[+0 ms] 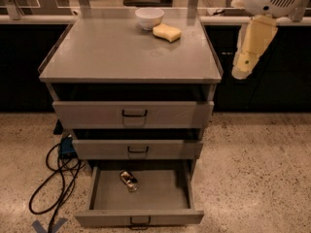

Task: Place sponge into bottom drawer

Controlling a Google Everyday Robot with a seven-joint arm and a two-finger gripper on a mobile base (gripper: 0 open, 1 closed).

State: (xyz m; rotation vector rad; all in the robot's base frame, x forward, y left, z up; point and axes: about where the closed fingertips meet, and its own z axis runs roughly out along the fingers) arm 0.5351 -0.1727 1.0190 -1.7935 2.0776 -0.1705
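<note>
Gripper (243, 67) moving, sponge (167, 32) not yet picked up.
It hangs off the cabinet's (126, 52) right edge, holding nothing; it is open. The sponge lies at the cabinet top's back; the bottom drawer (160, 191) stands pulled out, likely to receive it.

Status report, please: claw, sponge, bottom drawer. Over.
Claw high, right of cabinet. Sponge on cabinet top beside bowl, not yet picked. Bottom drawer open, small shiny object inside.

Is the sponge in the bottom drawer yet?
No, the sponge lies atop the cabinet beside the bowl; the gripper hangs to its right.
</note>
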